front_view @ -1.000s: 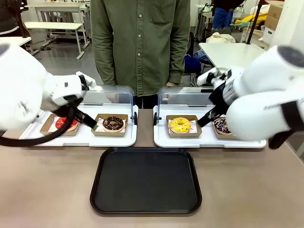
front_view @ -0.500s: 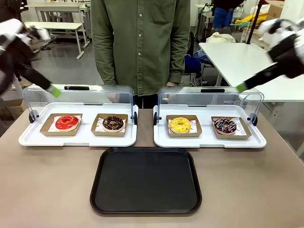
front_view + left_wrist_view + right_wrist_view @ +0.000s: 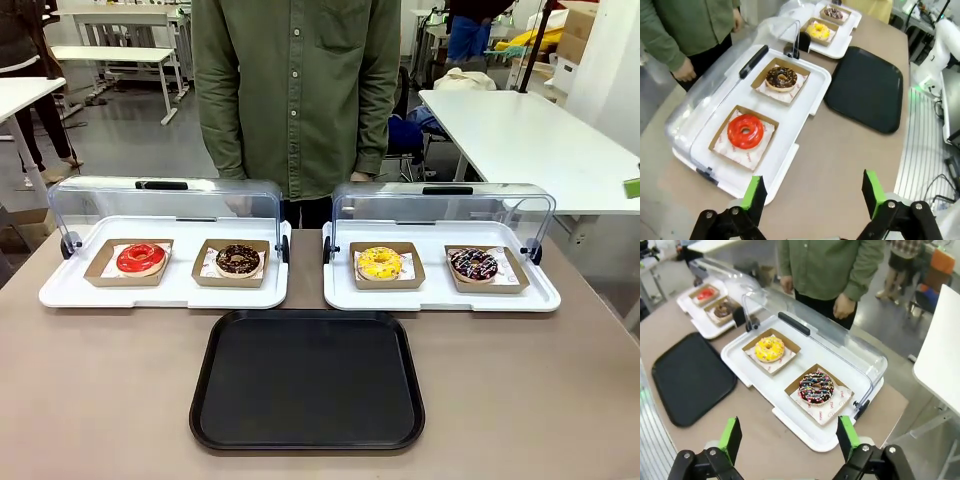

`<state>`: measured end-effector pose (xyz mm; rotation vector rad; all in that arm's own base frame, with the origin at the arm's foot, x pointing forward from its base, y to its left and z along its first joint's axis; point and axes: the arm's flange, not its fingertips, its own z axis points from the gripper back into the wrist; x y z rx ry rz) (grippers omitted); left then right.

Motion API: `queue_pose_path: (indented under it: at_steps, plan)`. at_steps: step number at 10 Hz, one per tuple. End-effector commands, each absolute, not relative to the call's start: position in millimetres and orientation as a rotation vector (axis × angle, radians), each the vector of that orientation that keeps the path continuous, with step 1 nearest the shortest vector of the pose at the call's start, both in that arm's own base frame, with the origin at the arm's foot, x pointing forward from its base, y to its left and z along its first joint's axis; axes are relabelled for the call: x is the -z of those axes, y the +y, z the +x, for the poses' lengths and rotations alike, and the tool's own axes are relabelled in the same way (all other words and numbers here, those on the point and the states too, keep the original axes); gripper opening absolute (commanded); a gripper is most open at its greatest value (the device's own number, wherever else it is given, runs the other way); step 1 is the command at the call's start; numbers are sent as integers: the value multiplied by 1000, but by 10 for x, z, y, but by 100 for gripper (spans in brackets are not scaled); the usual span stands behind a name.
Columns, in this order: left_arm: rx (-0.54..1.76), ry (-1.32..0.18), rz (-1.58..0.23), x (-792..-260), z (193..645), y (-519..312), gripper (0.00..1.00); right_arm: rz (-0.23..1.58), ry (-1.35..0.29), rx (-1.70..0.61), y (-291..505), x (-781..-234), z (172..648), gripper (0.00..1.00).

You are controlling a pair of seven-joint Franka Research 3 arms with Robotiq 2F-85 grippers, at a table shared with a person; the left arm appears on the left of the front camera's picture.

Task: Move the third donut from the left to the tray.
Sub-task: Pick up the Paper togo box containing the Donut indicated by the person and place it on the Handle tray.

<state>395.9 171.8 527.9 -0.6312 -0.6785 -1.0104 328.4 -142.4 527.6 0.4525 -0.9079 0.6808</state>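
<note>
Both arms have lifted away over the bench (image 3: 110,400); the third donut (image 3: 379,263) lies flat, hole up, on the right white tray (image 3: 440,298), behind the black tray (image 3: 307,380); left fingers (image 3: 754,194) and right fingers (image 3: 731,437) hang high, wide apart, empty.

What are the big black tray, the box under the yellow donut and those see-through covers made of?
The black tray looks like moulded plastic: matte, one piece, rounded corners, raised rim. The holder under the yellow donut seems brown cardboard, with thin folded walls. The clear lids are probably rigid plastic: curved, transparent, slightly glossy.
</note>
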Motion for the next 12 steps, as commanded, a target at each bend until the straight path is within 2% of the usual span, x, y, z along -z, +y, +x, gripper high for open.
queue_pose_path:
  at_steps: [1,3,7,12]
  plan:
    - [989,-762,-681,-5105,3926,1902,100,557,-956,-666,-1752,-5160,3247,100]
    - [958,-903,-698,-4868,3873,1968,100,593,-1024,-614,-2004,-5086,3133,100]
    - [939,-1028,-700,-4781,3749,1991,100,643,-1029,-530,-2109,-5031,3077,100]
    - [922,-985,-696,-4792,3789,2006,100,636,-1024,-519,-2119,-5032,3035,100]
